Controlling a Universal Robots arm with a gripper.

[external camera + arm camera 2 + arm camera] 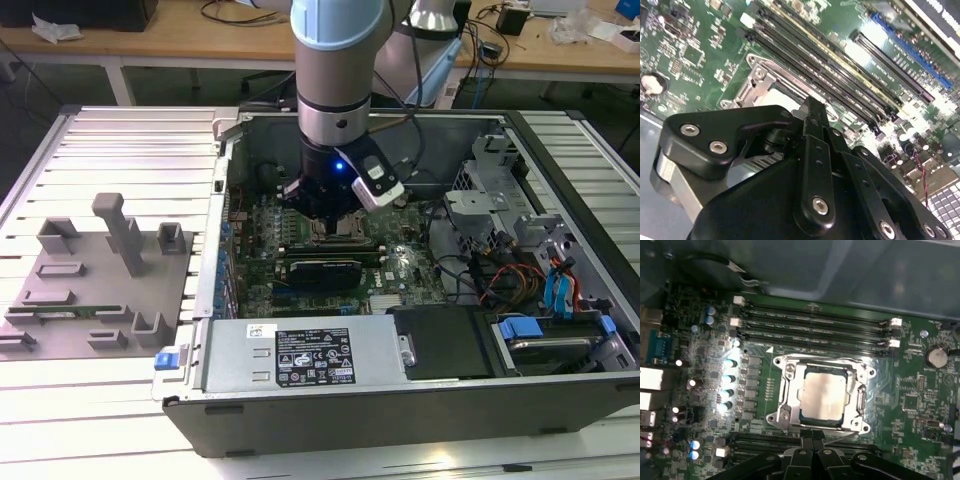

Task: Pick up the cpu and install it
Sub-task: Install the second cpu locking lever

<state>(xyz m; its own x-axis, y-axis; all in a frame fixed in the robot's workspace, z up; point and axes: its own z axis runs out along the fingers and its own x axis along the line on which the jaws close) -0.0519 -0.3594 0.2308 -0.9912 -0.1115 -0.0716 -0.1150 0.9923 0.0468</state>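
The gripper [813,444], closed on nothing, is hovering beside the socket [790,371], since the cpu [824,399] is already lying flat inside it.

Quick tally: one robot arm [335,70] with one gripper [813,442], one open computer case [400,420], one motherboard [920,405] inside, and one grey tray [110,285] beside the case. On the board I count one socket [785,390] with one cpu [823,399] in it, four memory slots [815,320] in a row on one side of it and more on the other, and one coin cell battery [935,357]. Also one labelled power supply [300,355] along the case's edge and one black expansion card [325,270] near the socket.
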